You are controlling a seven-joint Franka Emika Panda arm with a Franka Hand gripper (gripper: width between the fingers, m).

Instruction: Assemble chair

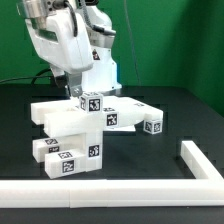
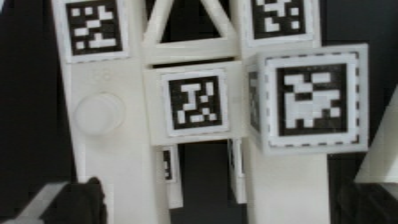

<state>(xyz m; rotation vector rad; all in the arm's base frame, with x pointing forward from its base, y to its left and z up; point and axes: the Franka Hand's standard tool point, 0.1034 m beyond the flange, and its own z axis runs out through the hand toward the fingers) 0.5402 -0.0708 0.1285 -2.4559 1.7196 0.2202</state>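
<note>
jaws: spread apart
gripper (image 1: 84, 88): low at the back of the white parts cluster, fingertips hidden behind a tagged block; contact with it unclear
fingertips (image 2: 63, 203): dark blurred shape at the frame edge in the wrist view, beside the long white upright; apart
arm (image 1: 70, 40): white Panda body, above and behind the parts, toward the exterior view's left
chair (image 1: 85, 122): partly joined white blocky cluster, middle of the table, directly under the gripper
top tagged block (image 1: 92, 100): highest piece of the chair, tag facing camera, just below the wrist
flat panel (image 1: 62, 114): wide white slab, reaching toward the exterior view's right
cube-ended leg (image 1: 151, 124): sticking out toward the exterior view's right, tag on its end
lower blocks (image 1: 65, 160): tagged pieces at front of cluster, resting on the table
wrist close-up: white uprights with dark gaps between; centre tag (image 2: 194, 102) flanked by larger tilted tag (image 2: 313, 100)
border rail (image 1: 110, 188): long white L-shape, along the front and the exterior view's right, apart from the chair
table (image 1: 150, 160): black surface
backdrop (image 1: 180, 40): green wall behind
</note>
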